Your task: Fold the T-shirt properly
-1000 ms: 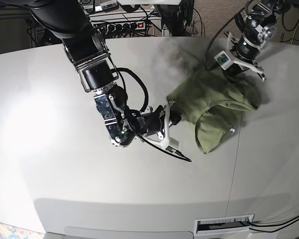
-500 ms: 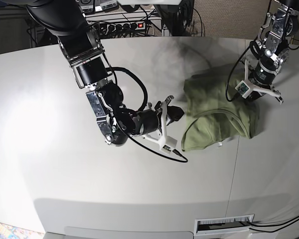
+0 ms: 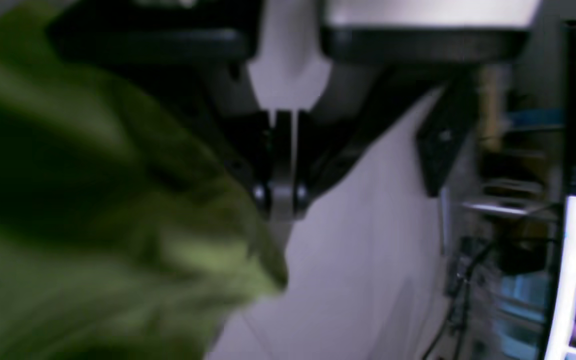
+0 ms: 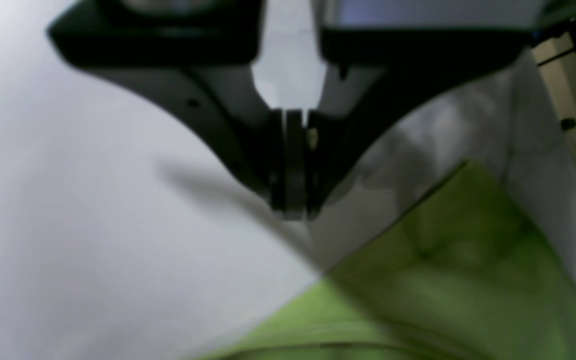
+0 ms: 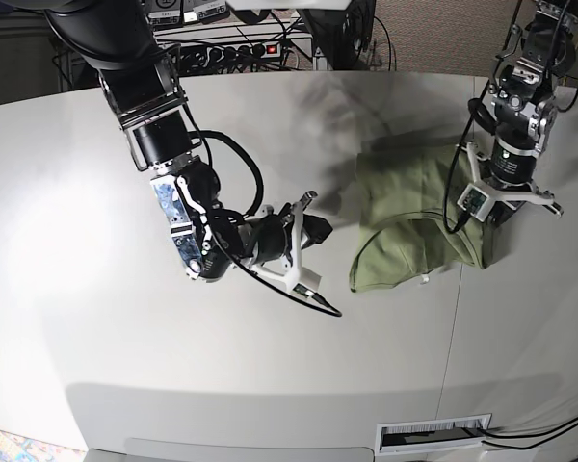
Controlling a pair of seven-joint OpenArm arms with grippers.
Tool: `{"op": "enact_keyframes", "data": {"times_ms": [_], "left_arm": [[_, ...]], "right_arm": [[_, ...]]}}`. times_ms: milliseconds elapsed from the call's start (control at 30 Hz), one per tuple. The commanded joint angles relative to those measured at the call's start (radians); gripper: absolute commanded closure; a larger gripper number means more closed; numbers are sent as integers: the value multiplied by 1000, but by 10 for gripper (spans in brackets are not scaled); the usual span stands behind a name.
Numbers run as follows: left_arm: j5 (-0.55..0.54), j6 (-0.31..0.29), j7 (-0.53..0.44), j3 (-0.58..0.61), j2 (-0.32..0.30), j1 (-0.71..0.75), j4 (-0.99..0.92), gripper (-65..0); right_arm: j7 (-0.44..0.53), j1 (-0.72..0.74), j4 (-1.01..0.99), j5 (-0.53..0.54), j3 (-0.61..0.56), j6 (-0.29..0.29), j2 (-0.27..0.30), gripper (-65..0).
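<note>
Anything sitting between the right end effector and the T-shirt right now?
Nothing visible. The right end effector, shut and empty, hangs beside the T-shirt with only bare table in the gap. The left end effector is already at the shirt's far edge.

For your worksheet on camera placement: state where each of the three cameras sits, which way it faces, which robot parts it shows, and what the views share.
Base view: high above the table, looking down; both arms show, T-shirt right of centre.
Left wrist view: on the left arm, looking along its shut left gripper; blurred shirt at left, room clutter at right.
Right wrist view: on the right arm, looking along its shut right gripper at the table; shirt at lower right.
Shared: all three show the shirt and the table.
</note>
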Motion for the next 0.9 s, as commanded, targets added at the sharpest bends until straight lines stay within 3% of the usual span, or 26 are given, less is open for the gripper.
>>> {"op": "enact_keyframes", "data": {"times_ms": [0, 167, 367, 600, 733, 867], "left_arm": [[-33, 16, -12, -9, -13, -7, 39, 0], [-161, 15, -10, -9, 3, -7, 98, 0], [-176, 14, -2, -9, 8, -8, 109, 0], [-386, -2, -2, -9, 28, -7, 165, 0], [-525, -114, -2, -9, 85, 11, 179, 0], [-557, -226, -22, -8, 145, 39, 162, 0]], "right_arm": [[23, 31, 19, 5, 20, 1, 5, 0], [25, 31, 19, -14, 131, 1, 11, 0], [3, 31, 19, -16, 270, 1, 11, 0], [-5, 31, 19, -17, 327, 1, 12, 0], [-5, 31, 19, -17, 327, 1, 11, 0], [-5, 31, 19, -16, 327, 1, 11, 0]]}}
